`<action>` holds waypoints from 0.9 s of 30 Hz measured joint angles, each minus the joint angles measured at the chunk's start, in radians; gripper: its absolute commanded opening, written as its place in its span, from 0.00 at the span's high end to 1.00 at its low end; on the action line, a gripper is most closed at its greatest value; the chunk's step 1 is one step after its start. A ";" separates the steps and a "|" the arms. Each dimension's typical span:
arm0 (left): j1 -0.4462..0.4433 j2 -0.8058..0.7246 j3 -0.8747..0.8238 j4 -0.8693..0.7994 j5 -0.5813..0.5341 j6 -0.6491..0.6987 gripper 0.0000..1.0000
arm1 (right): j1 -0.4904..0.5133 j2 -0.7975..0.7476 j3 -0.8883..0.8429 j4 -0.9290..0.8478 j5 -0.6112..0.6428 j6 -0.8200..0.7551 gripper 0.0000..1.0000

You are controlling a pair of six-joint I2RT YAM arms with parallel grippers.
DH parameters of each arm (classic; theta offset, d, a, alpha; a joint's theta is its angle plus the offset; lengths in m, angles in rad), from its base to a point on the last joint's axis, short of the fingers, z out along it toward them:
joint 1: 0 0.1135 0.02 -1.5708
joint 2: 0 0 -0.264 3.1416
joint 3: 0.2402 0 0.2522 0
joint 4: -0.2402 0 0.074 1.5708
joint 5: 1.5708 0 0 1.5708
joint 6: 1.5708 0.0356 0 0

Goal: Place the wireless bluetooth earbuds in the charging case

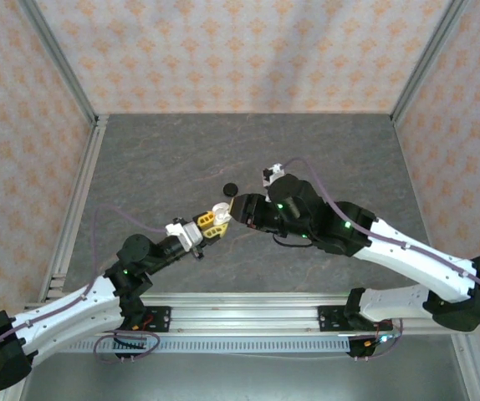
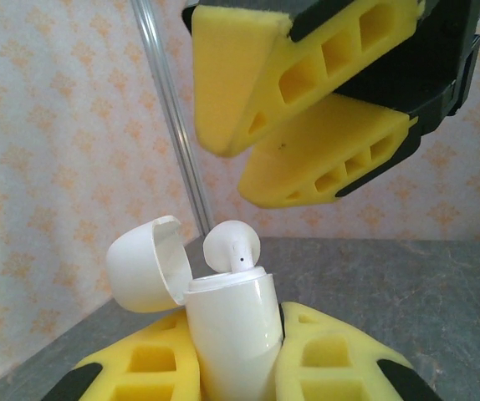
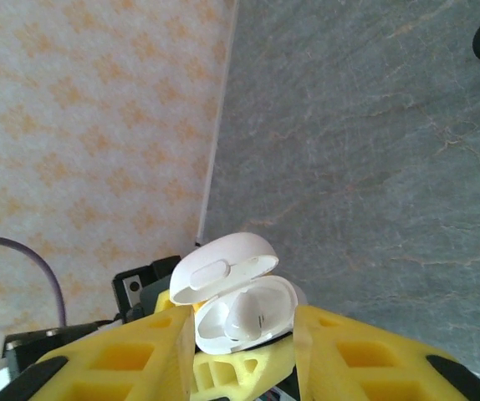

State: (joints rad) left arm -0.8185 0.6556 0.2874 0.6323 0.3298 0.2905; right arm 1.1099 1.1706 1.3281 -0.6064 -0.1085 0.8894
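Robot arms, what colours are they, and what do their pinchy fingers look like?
The left arm and right arm are white shells with black joints and tiny green lights. Thin purplish cables loop along them. The fingers are chunky yellow wedges with window-like holes and black backing.

Left arm (image 1: 64, 311), right arm (image 1: 416, 255): white link shells, black joints, green indicator lights (image 1: 346, 223), greyish-purple cables (image 1: 99, 230). Jaws yellow with cut-out pockets, black-backed.
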 measured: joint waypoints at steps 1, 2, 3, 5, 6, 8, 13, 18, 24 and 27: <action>0.000 0.005 0.000 0.000 0.000 0.000 1.00 | 0.000 0.007 0.007 -0.012 -0.003 -0.005 0.66; 0.000 0.009 0.000 0.000 0.000 0.001 1.00 | 0.000 0.013 0.013 -0.024 -0.004 -0.009 0.66; 0.000 0.011 0.000 0.000 0.000 0.001 1.00 | 0.000 0.019 0.019 -0.031 -0.004 -0.012 0.67; 0.000 0.015 0.000 0.000 0.000 0.004 1.00 | 0.000 0.033 0.024 -0.039 -0.009 -0.018 0.67; 0.000 0.015 0.000 0.000 0.000 0.005 1.00 | 0.000 0.038 0.025 -0.041 -0.011 -0.020 0.68; 0.000 0.015 0.000 0.000 0.000 0.007 1.00 | 0.000 0.048 0.026 -0.049 -0.015 -0.025 0.68; 0.000 0.022 0.002 0.000 0.002 0.007 1.00 | 0.000 0.071 0.040 -0.060 -0.029 -0.034 0.68; 0.000 0.028 0.006 0.000 0.002 0.007 1.00 | 0.000 0.089 0.059 -0.061 -0.045 -0.050 0.77; 0.000 0.028 0.007 -0.002 0.003 0.007 1.00 | 0.000 0.099 0.077 -0.089 -0.045 -0.074 0.84; 0.000 0.028 0.009 -0.002 0.006 0.007 1.00 | 0.000 0.101 0.087 -0.102 -0.045 -0.089 0.84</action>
State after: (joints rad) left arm -0.8185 0.6834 0.2962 0.6304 0.3359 0.2977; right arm 1.1099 1.2720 1.4147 -0.7082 -0.1535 0.8001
